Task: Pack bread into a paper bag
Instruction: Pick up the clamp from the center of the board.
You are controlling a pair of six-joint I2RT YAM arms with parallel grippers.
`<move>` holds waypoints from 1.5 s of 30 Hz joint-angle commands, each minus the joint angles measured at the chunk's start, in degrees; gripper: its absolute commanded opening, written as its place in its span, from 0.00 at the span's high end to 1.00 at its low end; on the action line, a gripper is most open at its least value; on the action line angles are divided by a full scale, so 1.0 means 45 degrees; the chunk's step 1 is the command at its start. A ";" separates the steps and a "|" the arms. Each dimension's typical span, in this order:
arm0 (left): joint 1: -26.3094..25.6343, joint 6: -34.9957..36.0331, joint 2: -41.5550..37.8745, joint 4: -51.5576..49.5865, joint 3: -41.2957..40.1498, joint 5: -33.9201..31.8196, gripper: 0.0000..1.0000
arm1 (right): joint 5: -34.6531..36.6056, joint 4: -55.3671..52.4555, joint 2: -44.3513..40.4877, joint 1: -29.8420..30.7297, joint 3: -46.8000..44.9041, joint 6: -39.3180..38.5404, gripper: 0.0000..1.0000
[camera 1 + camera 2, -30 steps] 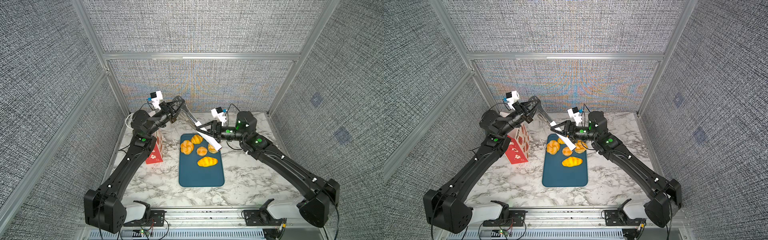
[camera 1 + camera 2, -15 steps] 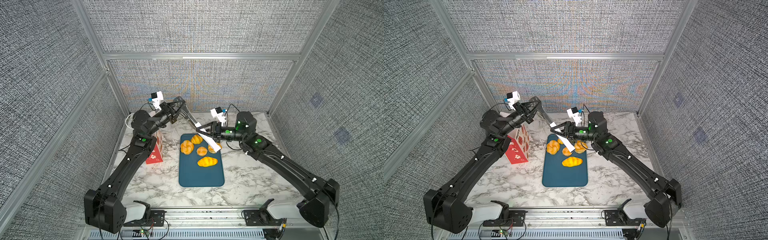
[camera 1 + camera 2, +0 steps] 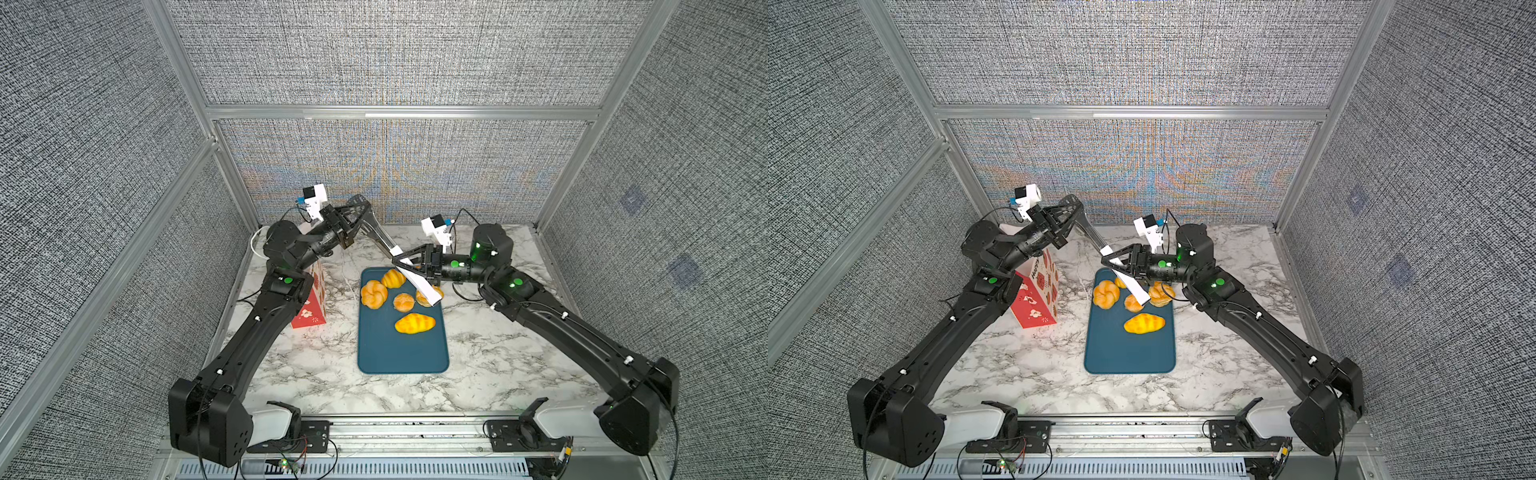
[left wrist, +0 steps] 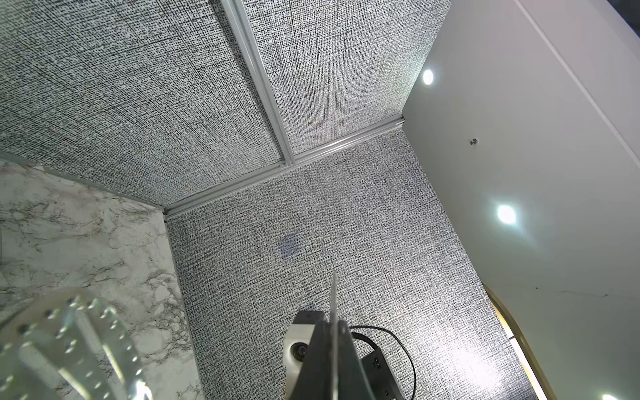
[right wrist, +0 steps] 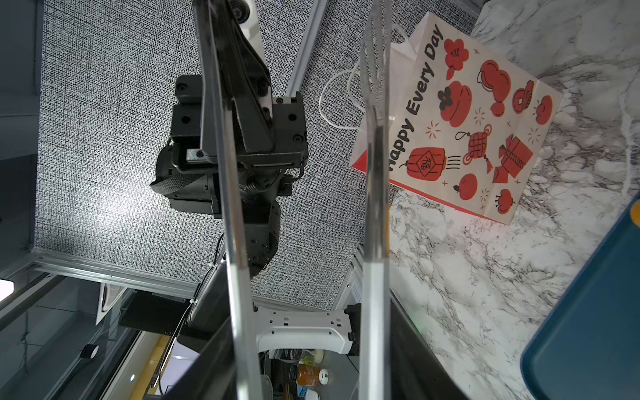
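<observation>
The marble tabletop fills the lower middle of both top views. My two arms reach up from the lower corners and meet above the far end of the dark blue tray at centre. The paper bag stands upright left of the tray, half hidden under my left forearm, and I cannot see into its mouth.

The metal tongs slant between my wrists from upper left down toward the tray. Their perforated heads are up by my left gripper, and their white handle end hangs over the pastries. Five pieces of bread show on the tray's upper half: two croissants, a knot roll, a round bun and one partly covered by the white end. Whether another hides there I cannot tell.

My left gripper is clamped on one arm of the tongs near the heads. My right gripper straddles both arms lower down, its jaws apart with an arm just inside each in the right wrist view. Whether they press on the arms yet I cannot tell.

I judge this to be the handover of the tongs, with no bread seen packed. Next, my right jaws need to take both arms firmly without squeezing them fully together. Only then should my left let go, or the tongs may drop onto the tray.
</observation>
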 commanded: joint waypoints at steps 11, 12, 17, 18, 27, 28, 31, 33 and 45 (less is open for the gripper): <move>0.0093 0.0381 -0.0134 0.0759 -0.0110 -0.0425 0.98 | 0.0841 0.0267 -0.0141 -0.0011 -0.0157 0.0360 0.43; 0.0093 0.0371 -0.0144 0.0777 -0.0133 -0.0418 0.98 | 0.0845 0.0274 -0.0141 -0.0014 -0.0151 0.0376 0.46; 0.0113 0.0374 -0.0105 0.0778 -0.0139 -0.0418 0.97 | 0.0830 0.0296 -0.0102 -0.0003 -0.0138 0.0386 0.47; 0.0113 0.0372 -0.0090 0.0761 -0.0144 -0.0425 0.97 | 0.0826 0.0286 -0.0082 -0.0012 -0.0108 0.0381 0.47; 0.0152 0.0381 -0.0007 0.0534 -0.0079 -0.0409 0.81 | 0.0806 0.0296 0.0064 -0.0006 0.0036 0.0387 0.47; 0.0147 0.0381 -0.0003 0.0490 -0.0074 -0.0398 0.77 | 0.0806 0.0295 0.0074 -0.0002 0.0054 0.0377 0.47; 0.0164 0.0381 0.0014 0.0350 -0.0077 -0.0372 0.64 | 0.0787 0.0294 0.0111 0.0001 0.0097 0.0377 0.47; 0.0171 0.0362 0.0053 0.0289 -0.0052 -0.0355 0.53 | 0.0787 0.0296 0.0130 -0.0001 0.0116 0.0381 0.47; 0.0227 0.0669 -0.0082 -0.0721 -0.0046 -0.0345 0.08 | 0.0806 0.0001 0.0094 -0.0023 0.0335 0.0206 0.47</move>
